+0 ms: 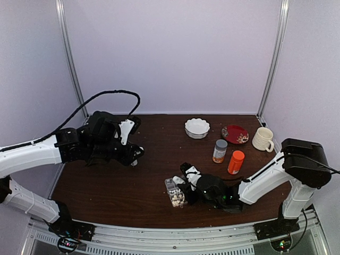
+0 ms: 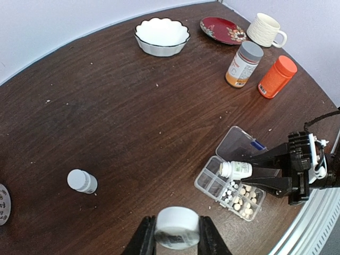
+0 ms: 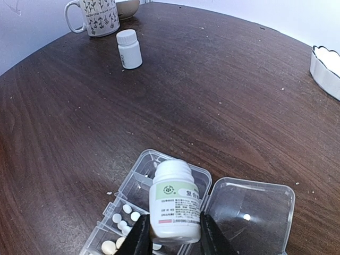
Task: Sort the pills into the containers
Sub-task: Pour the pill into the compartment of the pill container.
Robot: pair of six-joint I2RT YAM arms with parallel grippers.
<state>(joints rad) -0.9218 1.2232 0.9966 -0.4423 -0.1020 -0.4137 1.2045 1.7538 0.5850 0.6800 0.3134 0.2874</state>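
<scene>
The clear organiser box (image 1: 171,184) lies open at the table's front centre, its lid (image 2: 238,144) folded back. Cream-white pills (image 2: 243,197) fill the cells at one end; the cells at the other end look nearly empty. My right gripper (image 3: 171,235) is shut on a small, uncapped white bottle (image 3: 175,202) tipped mouth-first over the box (image 3: 139,178), above its near-empty cells. Pills (image 3: 123,214) lie beside it. My left gripper (image 2: 177,237) is shut on a white cap (image 2: 177,226), held above the table left of the box (image 2: 208,183).
A second small capped white bottle (image 2: 82,181) stands on the left. A white bowl (image 1: 197,127), red plate (image 1: 235,134), cream mug (image 1: 263,139), grey-capped bottle (image 1: 220,151) and orange bottle (image 1: 235,162) stand at the back right. A patterned mug (image 3: 93,16) stands far left.
</scene>
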